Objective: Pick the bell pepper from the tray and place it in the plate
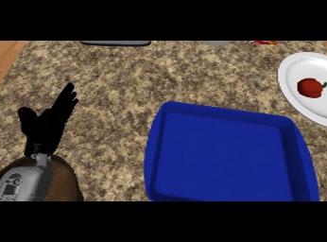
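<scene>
Speckled granite worktop (110, 75) is filling the view. Blue tray (292, 142) is sitting at lower centre-right, nothing lying in it. Red bell pepper (311, 88) is resting on the white plate (320, 111) at the right edge. Left hand (51, 120) is idling at lower left, fingers straight and spread, touching nothing.

Red bell pepper (311, 88) with short dark green stem pointing right, lying on white round plate (299, 101), roughly centred on it. Plate at right edge of view, partly cut off by frame. Blue rectangular tray (159, 142) with raised walls sits just beside plate, below and left of it, slightly rotated; nothing in it.
</scene>
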You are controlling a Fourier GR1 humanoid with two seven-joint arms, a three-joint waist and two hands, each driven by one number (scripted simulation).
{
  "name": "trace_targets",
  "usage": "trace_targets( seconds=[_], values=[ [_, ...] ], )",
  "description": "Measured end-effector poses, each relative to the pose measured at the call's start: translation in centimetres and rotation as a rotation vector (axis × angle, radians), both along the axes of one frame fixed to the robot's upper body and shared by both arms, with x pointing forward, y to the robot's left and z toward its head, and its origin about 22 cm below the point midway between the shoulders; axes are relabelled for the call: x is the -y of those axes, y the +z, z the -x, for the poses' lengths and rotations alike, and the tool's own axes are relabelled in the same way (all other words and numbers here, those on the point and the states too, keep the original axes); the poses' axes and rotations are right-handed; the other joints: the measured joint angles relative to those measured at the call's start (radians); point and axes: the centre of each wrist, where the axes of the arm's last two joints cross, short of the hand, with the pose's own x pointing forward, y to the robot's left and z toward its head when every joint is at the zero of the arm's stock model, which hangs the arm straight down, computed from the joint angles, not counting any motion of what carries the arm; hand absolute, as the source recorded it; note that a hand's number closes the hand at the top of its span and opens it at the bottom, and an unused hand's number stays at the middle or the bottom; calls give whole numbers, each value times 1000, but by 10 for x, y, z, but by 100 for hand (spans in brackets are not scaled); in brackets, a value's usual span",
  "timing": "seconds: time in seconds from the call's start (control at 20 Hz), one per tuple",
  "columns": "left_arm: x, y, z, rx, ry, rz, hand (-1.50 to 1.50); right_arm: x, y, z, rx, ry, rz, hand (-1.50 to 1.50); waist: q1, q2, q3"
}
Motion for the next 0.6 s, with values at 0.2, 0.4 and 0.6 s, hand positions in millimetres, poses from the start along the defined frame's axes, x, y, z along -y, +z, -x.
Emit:
trace_targets(
  seconds=[0.2, 0.4, 0.6],
  values=[
    [4, -1, -2, 0, -3, 2, 0, 7, 1, 8, 6, -25, 9, -150, 2, 3, 1],
    [5, 6, -5, 6, -5, 6, 0, 11, -3, 15, -9, -37, 35, -150, 6, 5, 2],
    [6, 4, -4, 7, -11, 6, 0, 17, -5, 24, -27, -58, 63, -150, 9, 7, 3]
  ],
)
